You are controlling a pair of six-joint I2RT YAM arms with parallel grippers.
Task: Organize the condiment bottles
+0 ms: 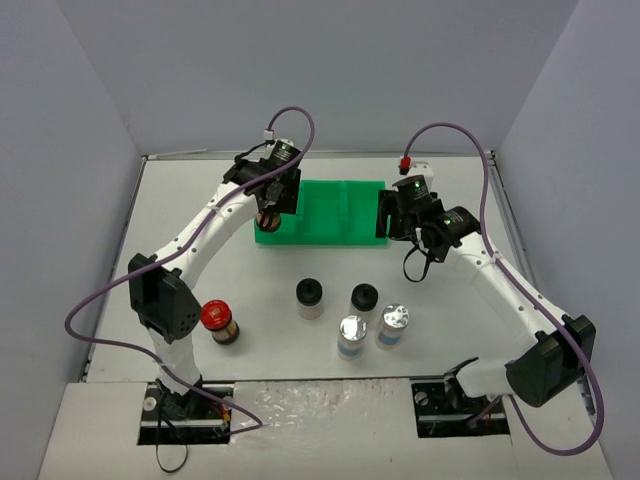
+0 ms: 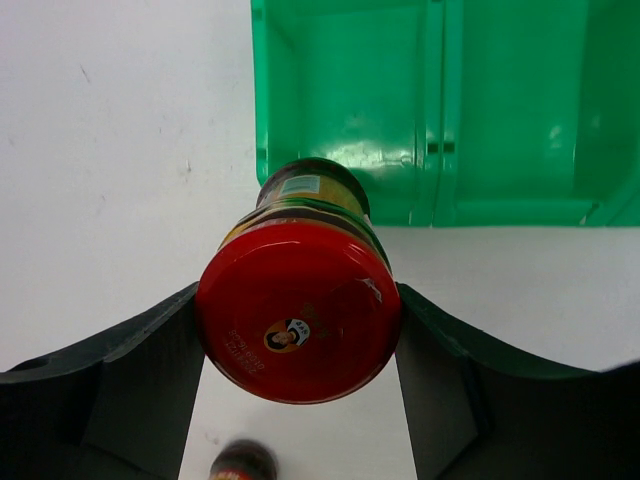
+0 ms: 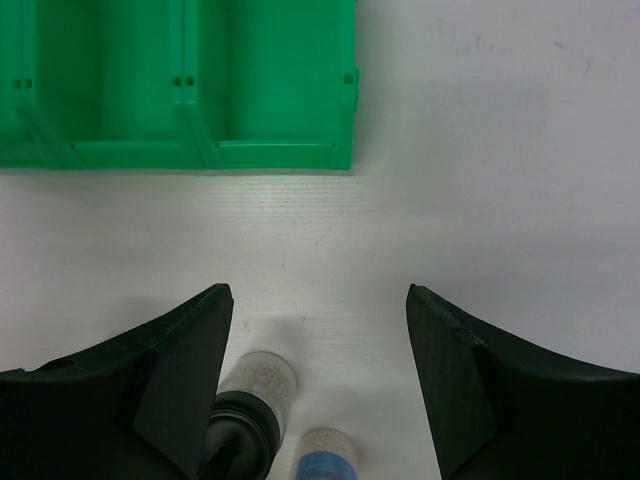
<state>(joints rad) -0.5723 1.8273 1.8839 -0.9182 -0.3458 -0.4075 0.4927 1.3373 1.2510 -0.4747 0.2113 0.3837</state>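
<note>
Five condiment bottles (image 1: 352,336) wait on the table (image 1: 270,350), none in the green tray (image 1: 320,215), while the left gripper (image 1: 268,214) pinches the sixth, a red-capped jar (image 2: 298,320), at the tray's left end and the right gripper (image 3: 318,300) hangs spread, empty.

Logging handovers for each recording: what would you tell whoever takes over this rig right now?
Left gripper: shut on a red-capped jar, held at the front left edge of the green tray, not yet in.
Right gripper: open, empty, by the tray's right end.
On the table: second red-capped jar, two black-capped jars, two silver-capped jars.
Done: no jar seen in the tray.
Left: place the held jar, then the other five.
</note>
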